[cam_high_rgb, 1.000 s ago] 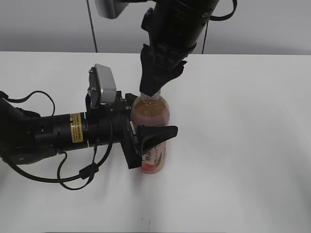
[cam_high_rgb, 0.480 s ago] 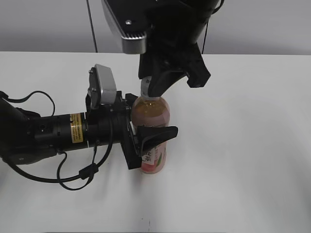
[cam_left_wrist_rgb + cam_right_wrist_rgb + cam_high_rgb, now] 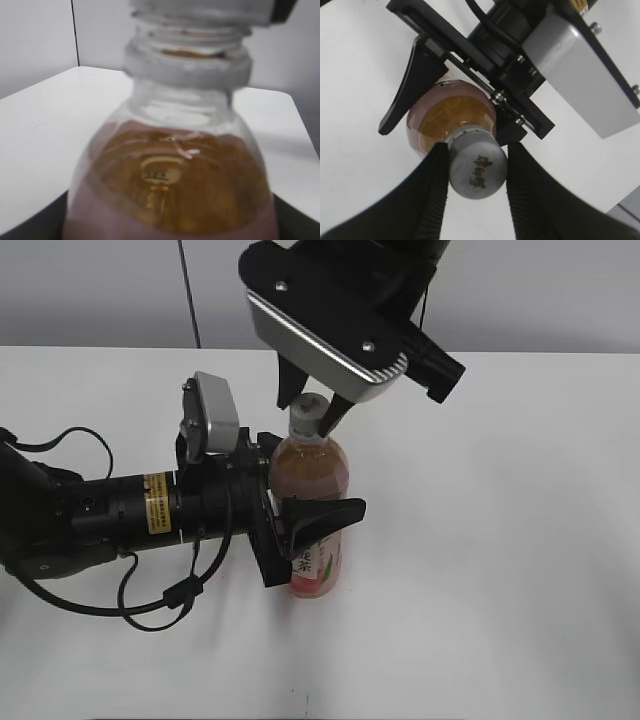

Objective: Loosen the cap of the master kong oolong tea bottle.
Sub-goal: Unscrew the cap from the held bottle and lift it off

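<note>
The master kong oolong tea bottle (image 3: 312, 472) stands upright on the white table, amber tea above a pink label. My left gripper (image 3: 305, 502) comes in from the left and is shut on the bottle's body, one finger (image 3: 322, 514) in front. The left wrist view shows the bottle's shoulder (image 3: 170, 180) and neck ring close up. My right gripper (image 3: 311, 410) reaches down from above and is shut on the cap (image 3: 304, 412). In the right wrist view both ribbed fingers (image 3: 432, 185) press the sides of the cap (image 3: 477, 165), whose top bears a dark mark.
The left arm (image 3: 110, 510) lies across the white table (image 3: 500, 540) with loose cables beside it. The right arm's wrist camera housing (image 3: 330, 335) hangs over the bottle. A grey wall runs behind the table's far edge.
My right gripper has turned about the cap, swinging its wrist camera housing round toward the front. The bottle and the left arm have stayed still.
</note>
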